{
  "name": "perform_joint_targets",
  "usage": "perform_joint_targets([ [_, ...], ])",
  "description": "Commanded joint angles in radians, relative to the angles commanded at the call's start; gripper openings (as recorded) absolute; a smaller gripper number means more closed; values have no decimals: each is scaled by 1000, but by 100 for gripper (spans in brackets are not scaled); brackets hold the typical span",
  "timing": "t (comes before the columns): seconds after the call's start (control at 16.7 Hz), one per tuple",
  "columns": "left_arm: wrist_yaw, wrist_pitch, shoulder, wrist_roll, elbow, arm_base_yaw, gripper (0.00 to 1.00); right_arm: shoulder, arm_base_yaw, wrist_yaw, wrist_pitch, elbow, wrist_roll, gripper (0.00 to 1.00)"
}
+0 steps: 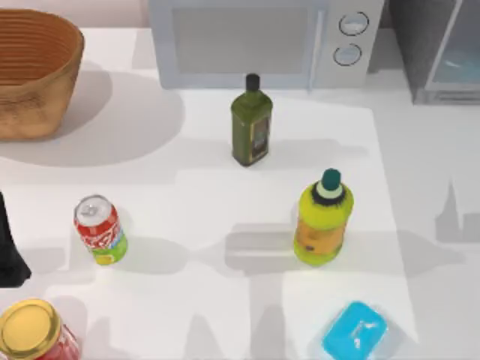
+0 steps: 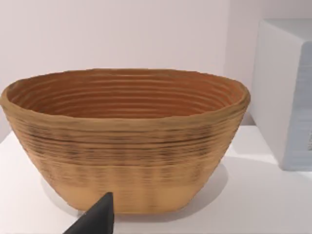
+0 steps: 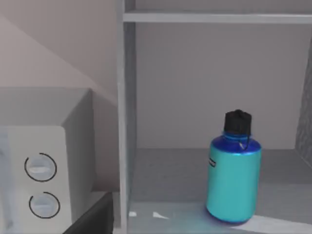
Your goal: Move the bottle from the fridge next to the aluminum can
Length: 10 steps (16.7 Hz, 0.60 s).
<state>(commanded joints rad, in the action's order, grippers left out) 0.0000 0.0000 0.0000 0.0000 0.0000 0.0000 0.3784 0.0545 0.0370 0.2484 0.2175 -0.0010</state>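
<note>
Our right wrist view: the bottle [image 3: 234, 180] stands upright on the fridge [image 3: 127, 122] floor, under a shelf [image 3: 214, 17], near the front edge (cap on, loop hanging). The microwave [image 3: 46, 161] sits just beside the fridge wall, two dials facing us.

You see little of the AgileX arms. Your left arm [image 1: 9, 247] is a matte black, tapering shape without markings, cables or screws. In each wrist view, one plain black, wedge-shaped finger [image 2: 95, 218] [image 3: 92, 219] pokes in, smooth and unmarked.
</note>
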Motion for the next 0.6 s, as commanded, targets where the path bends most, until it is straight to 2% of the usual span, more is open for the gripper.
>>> perform_joint_targets([
  [0.6,0,0,0,0,0,0,100,1154,105,99,536,468,1,100],
])
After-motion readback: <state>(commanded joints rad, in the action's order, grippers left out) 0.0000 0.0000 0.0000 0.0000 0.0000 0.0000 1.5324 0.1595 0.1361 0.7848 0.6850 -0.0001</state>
